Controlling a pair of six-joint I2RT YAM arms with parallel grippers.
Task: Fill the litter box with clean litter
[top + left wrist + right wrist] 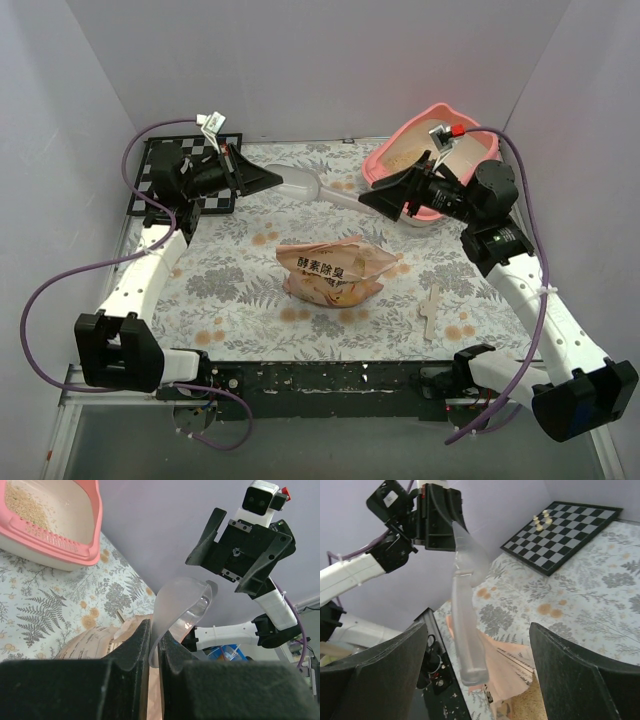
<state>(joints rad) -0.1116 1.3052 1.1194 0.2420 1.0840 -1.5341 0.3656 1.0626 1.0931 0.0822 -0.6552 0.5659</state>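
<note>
Starting at the far left corner, the chessboard (185, 175) is seen; beside it the left gripper (272, 179) is clamped on the bowl of the clear scoop (305, 184). The printed bag (330, 272) lies at mid-bench, toward the near edge. The scoop's handle is pointed at the right gripper (378, 195), whose jaws are spread wide. Contact is not yet made. In the far right corner the litter box (383, 162) is set, with a thin scatter of clean litter (25, 502) inside. A handover of the scoop is judged underway. Next, the handle must be gripped before the bowl is released.
</note>
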